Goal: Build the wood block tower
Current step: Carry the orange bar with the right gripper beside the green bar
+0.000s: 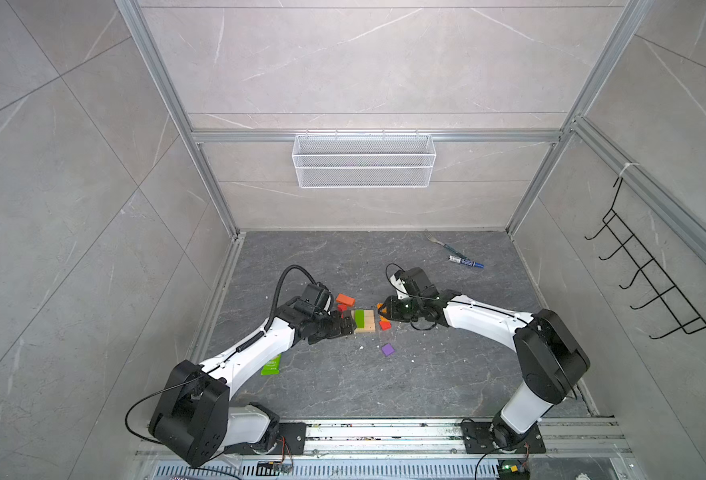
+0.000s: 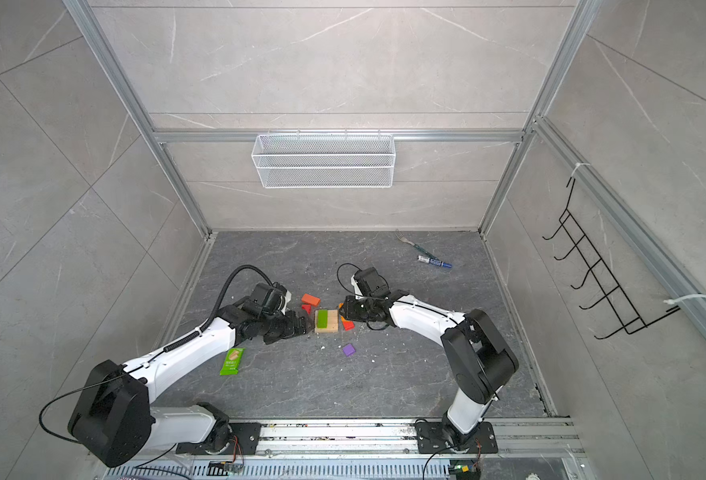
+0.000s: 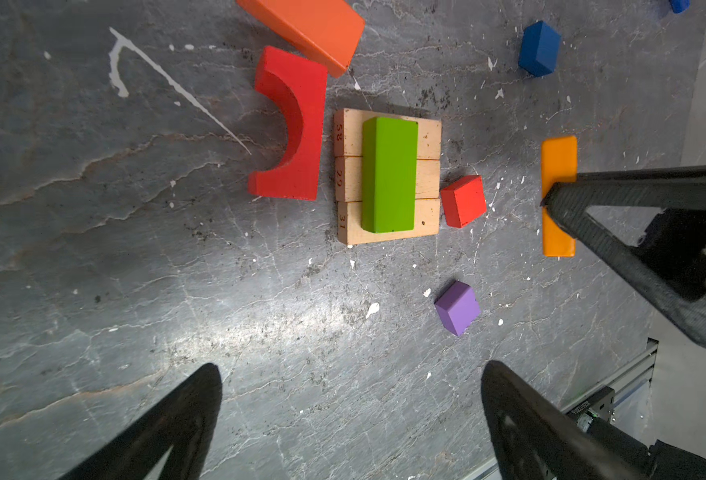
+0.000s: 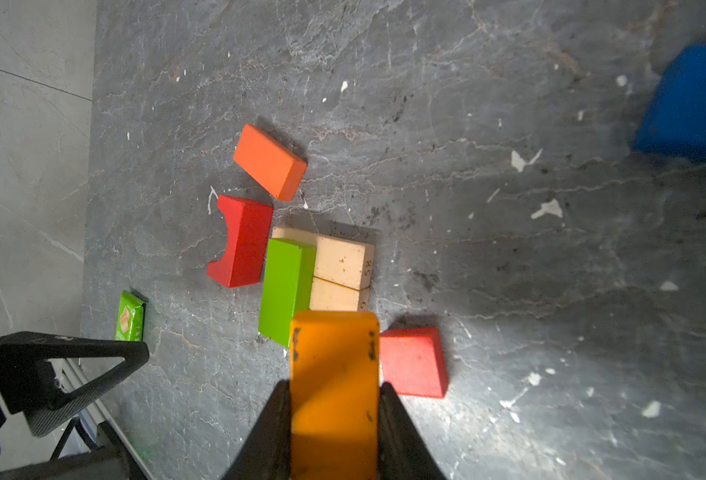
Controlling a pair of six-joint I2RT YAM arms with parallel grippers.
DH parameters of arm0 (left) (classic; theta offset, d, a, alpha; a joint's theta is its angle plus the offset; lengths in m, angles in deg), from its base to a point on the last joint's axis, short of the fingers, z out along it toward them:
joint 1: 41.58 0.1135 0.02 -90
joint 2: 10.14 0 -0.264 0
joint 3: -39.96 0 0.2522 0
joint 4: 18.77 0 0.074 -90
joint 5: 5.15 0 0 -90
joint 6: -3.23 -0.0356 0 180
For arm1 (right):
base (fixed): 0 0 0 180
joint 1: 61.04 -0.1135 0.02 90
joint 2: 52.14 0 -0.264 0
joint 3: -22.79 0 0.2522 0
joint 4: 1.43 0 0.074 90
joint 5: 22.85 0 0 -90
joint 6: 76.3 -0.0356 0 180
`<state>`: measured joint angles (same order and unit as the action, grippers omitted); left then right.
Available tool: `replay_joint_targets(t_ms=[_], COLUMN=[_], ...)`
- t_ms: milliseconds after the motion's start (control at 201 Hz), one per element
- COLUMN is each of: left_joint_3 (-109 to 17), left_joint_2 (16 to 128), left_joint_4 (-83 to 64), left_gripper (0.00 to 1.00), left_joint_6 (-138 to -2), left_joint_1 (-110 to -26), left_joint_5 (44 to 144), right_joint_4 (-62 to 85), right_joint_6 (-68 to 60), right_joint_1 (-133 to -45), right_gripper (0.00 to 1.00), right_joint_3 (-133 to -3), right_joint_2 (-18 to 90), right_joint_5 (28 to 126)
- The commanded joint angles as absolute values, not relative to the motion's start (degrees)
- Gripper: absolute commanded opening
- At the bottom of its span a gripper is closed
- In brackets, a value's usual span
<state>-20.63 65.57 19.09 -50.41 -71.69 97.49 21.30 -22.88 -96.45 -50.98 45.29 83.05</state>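
Right wrist: right fingers (image 4: pixel 274 432) pinch orange bar (image 4: pixel 334 374) above speckled grey tabletop (image 4: pixel 509 291); left fingers (image 3: pixel 185 411) spread empty

both top views look steeply down from high overhead on my whole table (image 1: pixel 343 266). my wrist views sit close above it, both sharing the green block (image 3: pixel 388 174) and tan bars (image 3: pixel 428 137).

The tabletop (image 3: pixel 114 270) is dark grey stone with pale veins and white flecks. The tan bars (image 3: pixel 428 137) are plain wood with dark stamped numbers. The green bar (image 3: pixel 388 174) is bright lime. The arch (image 3: pixel 297 124) and red cube (image 3: pixel 463 201) are scarlet. The purple cube (image 3: pixel 458 307) is lilac, the blue cube (image 3: pixel 539 49) deep blue, the orange bar (image 4: pixel 334 374) yellow-orange with dark scuffs, and the red-orange block (image 3: pixel 310 29) a uniform red-orange.
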Motion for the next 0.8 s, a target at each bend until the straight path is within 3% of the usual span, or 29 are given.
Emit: replay_joint_targets(t_ms=[0,797], left_joint_3=[-21.9,-18.6], left_joint_2=[66.3,62.4], left_joint_4=[17.1,17.4], left_gripper=[1.00,1.00], left_joint_6=[-51.0,-49.5], left_joint_1=[-71.5,-71.5], left_joint_5=[99.1,97.9], right_joint_4=[17.7,12.5], right_joint_6=[-25.2,-28.7], right_joint_1=[-96.5,-101.4], right_gripper=[0.00,0.00], right_joint_3=[-49.9,-51.3], right_joint_2=[45.0,52.4], right_joint_5=[83.8,79.6])
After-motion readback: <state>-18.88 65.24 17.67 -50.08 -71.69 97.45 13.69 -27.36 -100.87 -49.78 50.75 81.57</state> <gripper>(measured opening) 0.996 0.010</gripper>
